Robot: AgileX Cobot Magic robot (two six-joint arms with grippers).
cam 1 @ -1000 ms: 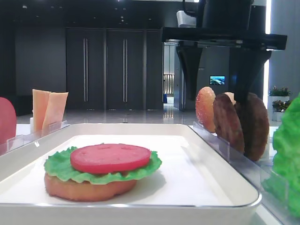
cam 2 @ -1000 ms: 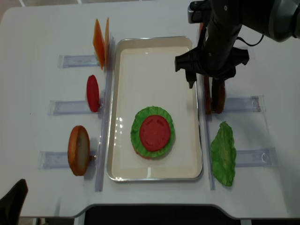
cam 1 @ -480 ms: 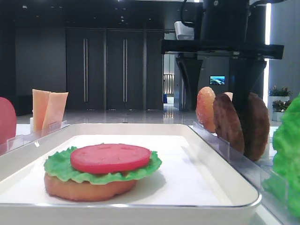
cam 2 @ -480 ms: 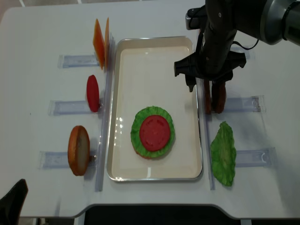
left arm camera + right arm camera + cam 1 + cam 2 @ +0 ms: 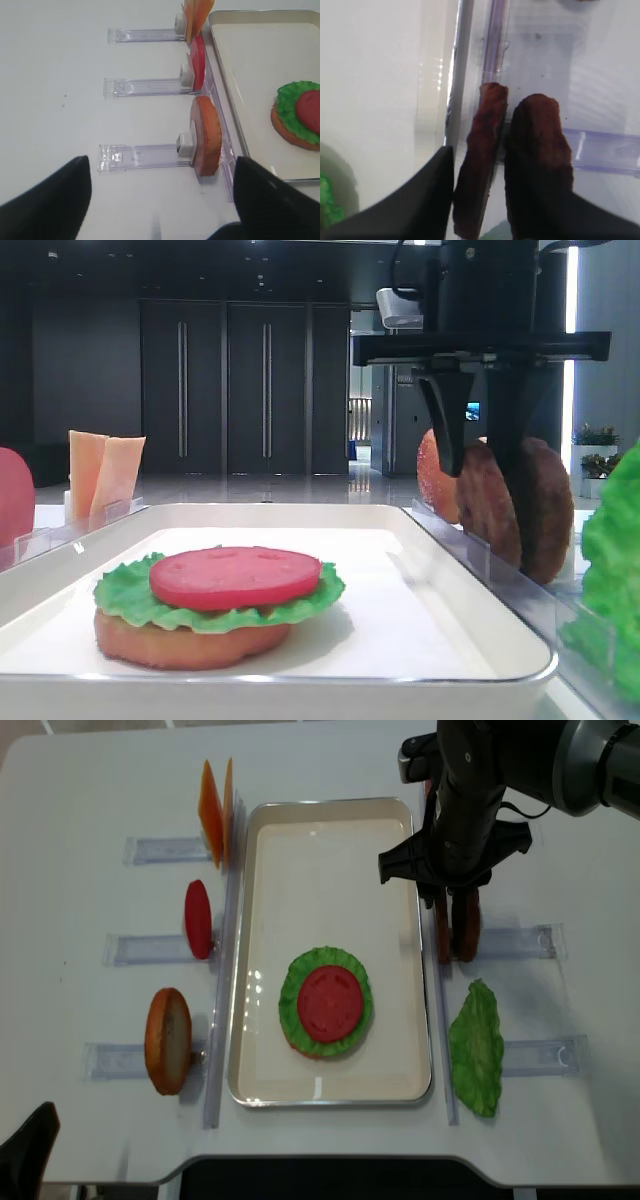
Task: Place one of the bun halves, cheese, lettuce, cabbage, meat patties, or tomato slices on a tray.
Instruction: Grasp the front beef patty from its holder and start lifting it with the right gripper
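white tray (image 5: 268,840) is sitting in the middle of a pale table (image 5: 80,800), holding a half-built burger: a bun half (image 5: 180,640) at the bottom, a frilly green lettuce leaf (image 5: 293,982) over it, and a red tomato slice (image 5: 329,1002) lying on top. clear plastic racks are lining both sides of the tray. on the left side, cheese slices (image 5: 212,810) are standing upright at the far end, another tomato slice (image 5: 198,918) is standing on edge in the middle rack, and a second bun half (image 5: 168,1040) is standing nearest the camera. on the right side, two dark brown meat patties (image 5: 512,160) are standing on edge side by side in their rack, with a spare lettuce leaf (image 5: 476,1048) lying nearer the front. the right gripper (image 5: 487,465) is reaching down over the patties, its black fingers partly closed around the patty nearer the tray; whether they are pressing on it cannot be told. the left gripper (image 5: 160,200) is hovering apart from the left racks with its jaws spread wide, holding nothing.
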